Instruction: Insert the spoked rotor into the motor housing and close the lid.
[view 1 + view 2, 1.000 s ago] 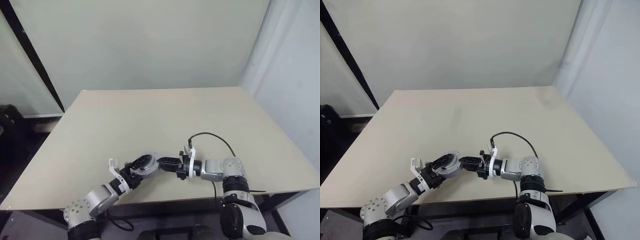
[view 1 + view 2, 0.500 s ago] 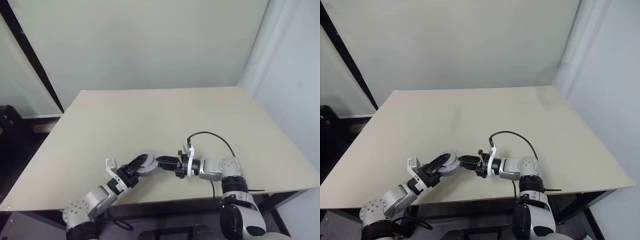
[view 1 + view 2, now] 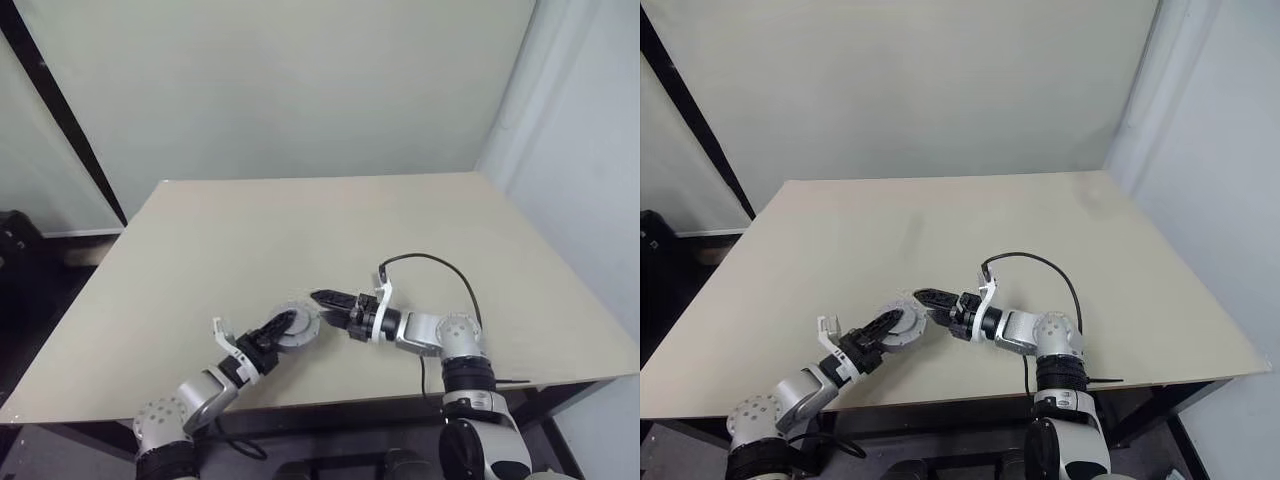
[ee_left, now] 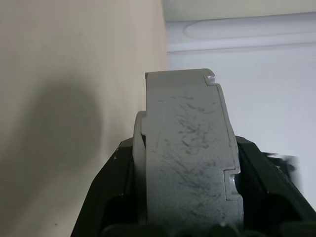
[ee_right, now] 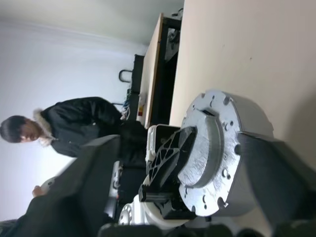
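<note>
The table (image 3: 250,230) is the biggest thing before me. It is a broad, flat top in pale beige with a matte, even surface and a straight front edge.

In my right wrist view a person (image 5: 84,123) in a dark padded jacket stands off past the table's side.

The motor housing (image 5: 249,121) is a squat round drum of dull grey metal with a smooth cylindrical wall. I hold it just above the table near the front edge, left of the middle. On the face turned toward my right wrist sits the lid (image 5: 207,148). It is a flat grey disc with a notched rim, small holes spaced around it, and a raised curved rib across the middle. Seen edge-on from my left wrist, the metal is scuffed with fine dark scratches and has a stepped corner.

My left fingers (image 5: 163,158) are black ribbed plastic. They are clamped on the housing, one on each side of its thickness, with one lying over the lid's face.

My right fingers (image 3: 328,298) are black and tapered and stand wide apart. They lie level and point toward the housing from its right. Their tips are just beside its upper rim, and I cannot tell whether they touch it.

A thin black cable (image 3: 440,262) arches in a loop over my right wrist.
</note>
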Controlling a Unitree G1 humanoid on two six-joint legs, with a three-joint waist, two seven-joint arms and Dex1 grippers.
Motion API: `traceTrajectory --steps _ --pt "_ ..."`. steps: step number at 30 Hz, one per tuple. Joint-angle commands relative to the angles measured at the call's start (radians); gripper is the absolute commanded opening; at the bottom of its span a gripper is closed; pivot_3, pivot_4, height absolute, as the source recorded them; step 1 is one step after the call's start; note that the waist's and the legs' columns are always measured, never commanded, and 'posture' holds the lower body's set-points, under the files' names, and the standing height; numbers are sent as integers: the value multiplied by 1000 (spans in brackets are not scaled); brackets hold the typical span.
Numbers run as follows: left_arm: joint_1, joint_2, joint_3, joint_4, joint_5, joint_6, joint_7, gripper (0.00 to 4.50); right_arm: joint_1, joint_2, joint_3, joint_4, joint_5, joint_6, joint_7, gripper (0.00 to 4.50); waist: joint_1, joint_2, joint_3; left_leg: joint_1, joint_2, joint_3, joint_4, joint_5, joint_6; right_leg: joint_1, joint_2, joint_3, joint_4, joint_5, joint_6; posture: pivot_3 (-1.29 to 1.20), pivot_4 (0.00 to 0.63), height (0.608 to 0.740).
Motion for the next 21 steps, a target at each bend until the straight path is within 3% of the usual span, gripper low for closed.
traceTrajectory --steps 1,6,12,15,21 --pt "-25 0 24 -27 15 -69 -29 2019 -16 15 6 -18 -8 -62 -25 4500 -1 0 0 0 0 0 0 0 0 0 0 0 0 0 0 0 0 740" --pt "-76 10 72 -81 105 -297 -23 2019 48 -66 233 -136 -183 -292 67 4500 0 0 0 0 0 0 -1 0 0 -1 0 0 0 0 0 0 0 740" --pt "-131 114 -17 -63 419 -548 -37 2019 114 -219 560 -263 -449 -619 194 4500 4 -1 0 0 -1 1 -2 0 -1 -1 0 1 -2 0 0 0 0 740" --pt "-150 162 -70 -17 552 -633 -70 2019 128 -261 647 -271 -547 -761 222 4500 10 -2 1 0 -1 1 -2 0 -1 0 0 2 -2 0 0 0 0 740" --pt "-183 191 -79 84 658 -703 -97 2019 158 -293 725 -282 -642 -916 255 4500 15 -9 4 0 -1 1 -2 0 -1 0 0 2 -1 0 0 0 0 740"
